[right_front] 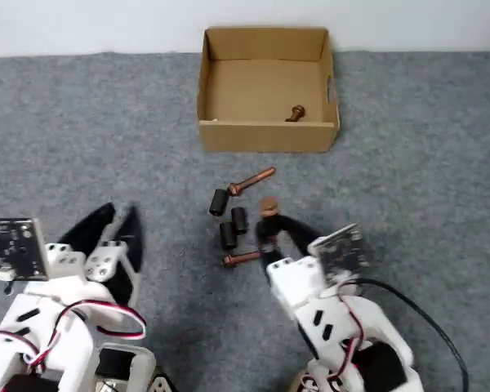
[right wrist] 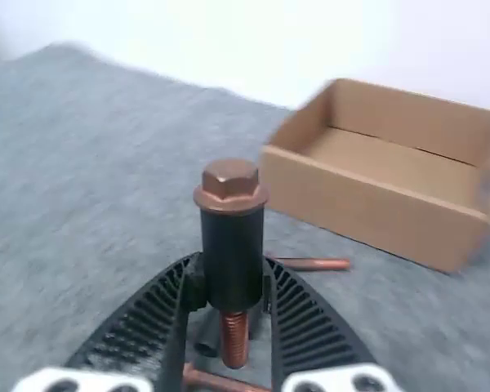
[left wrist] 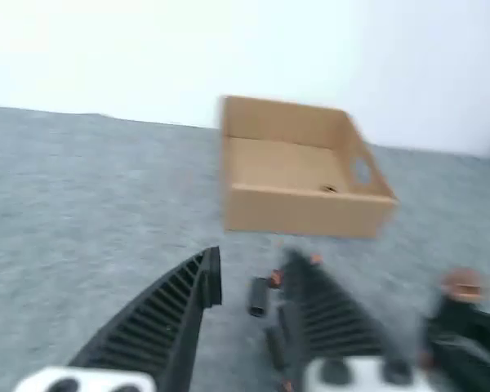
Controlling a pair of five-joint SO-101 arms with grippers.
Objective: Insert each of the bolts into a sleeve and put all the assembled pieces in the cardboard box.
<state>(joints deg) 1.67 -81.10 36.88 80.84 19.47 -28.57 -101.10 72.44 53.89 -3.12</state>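
Sleeve (right wrist: 231,245), bolt (right wrist: 230,186) seated through it, upright in right gripper (right wrist: 230,282) clamped around it, in front of cardboard box (right_front: 265,136). Left gripper (left wrist: 253,263) partly closed, empty. We judge insertion done; next: carry over box wall, release inside.

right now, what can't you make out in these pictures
1. High view: the bolt in the cardboard box is too small to show whether it wears a sleeve.
2. Left wrist view: loose sleeves are blurred, partly behind the left fingers.
3. Right wrist view: a loose bolt lies mostly behind the right fingers.
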